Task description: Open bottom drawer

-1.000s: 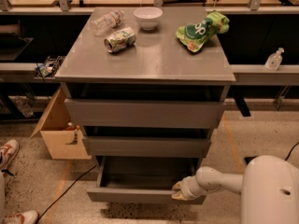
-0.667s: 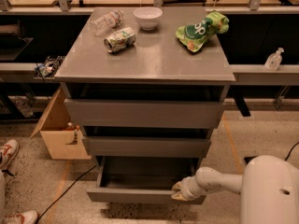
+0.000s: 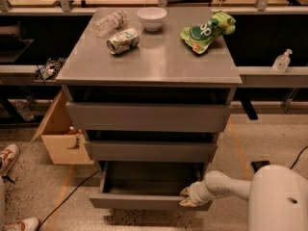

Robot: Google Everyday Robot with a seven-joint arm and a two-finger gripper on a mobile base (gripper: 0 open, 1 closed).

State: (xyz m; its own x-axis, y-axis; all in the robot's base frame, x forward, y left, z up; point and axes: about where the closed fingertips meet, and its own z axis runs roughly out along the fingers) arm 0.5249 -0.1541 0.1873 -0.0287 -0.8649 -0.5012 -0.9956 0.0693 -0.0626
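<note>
Grey steel-coloured cabinet in front of me, with three drawers stacked under its counter [image 3: 159, 64]. I count the top drawer [image 3: 147, 117] as the widest, the middle drawer [image 3: 149, 150] a little slimmer, and the bottom drawer [image 3: 139, 201] as the narrowest. It sits lowest, just above the speckled floor, and is pulled well out, so I can look down into its shallow tray. The other two stand out only slightly, each with a dark gap above it.

My gripper [image 3: 186, 198] is low at the right end of the bottom drawer's front panel, reaching in from the white arm [image 3: 226, 186] at the lower right. Its two tan fingers [image 3: 185, 191] are closing on the panel's upper edge, one on the tray side and one on the outer face.

On the counter I see four things: one white bowl [image 3: 152, 18] at the back, one clear plastic bottle [image 3: 109, 22] lying on its side to its left, one can [image 3: 122, 40] lying just in front of the bottle, and one green bag [image 3: 207, 31] towards the right rear. One cardboard box [image 3: 60, 141] stands on the floor to the left of the cabinet.
</note>
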